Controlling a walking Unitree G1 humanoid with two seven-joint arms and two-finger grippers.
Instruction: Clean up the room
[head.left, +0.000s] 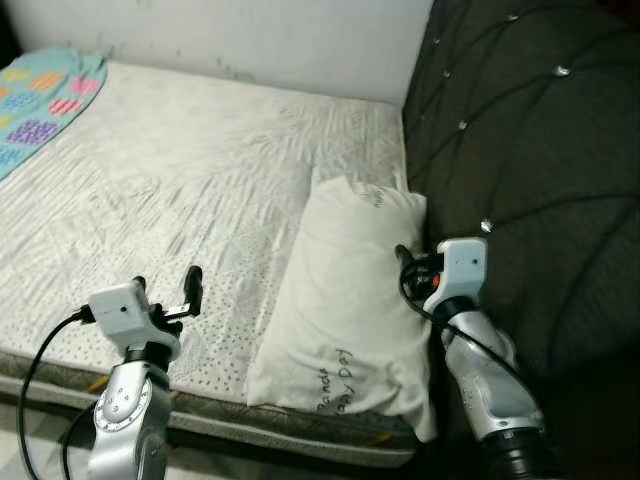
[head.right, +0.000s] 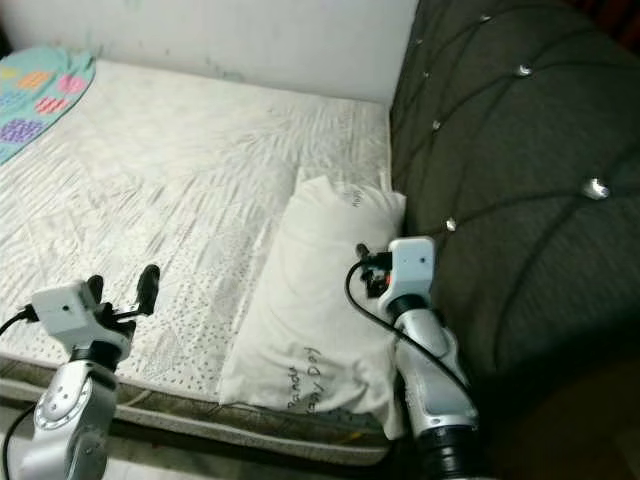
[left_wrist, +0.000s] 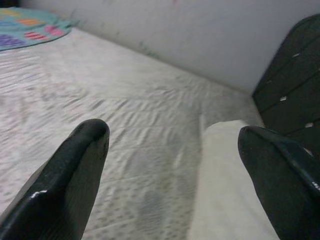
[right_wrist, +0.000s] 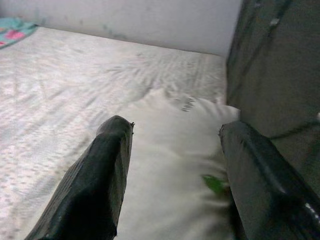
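Both head cameras look down from the bed's near edge across the mattress (head.left: 180, 190) toward the far wall (head.left: 250, 30). Each wrist camera sits well above the bedding, facing that same wall; all share the white pillow (head.left: 350, 300) at right

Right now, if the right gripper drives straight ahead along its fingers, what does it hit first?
Either the white pillow or the far wall. The right gripper is open, over the pillow, fingers aimed along its length toward the wall. Depth is unclear, so it may skim the top or pass clear of it.
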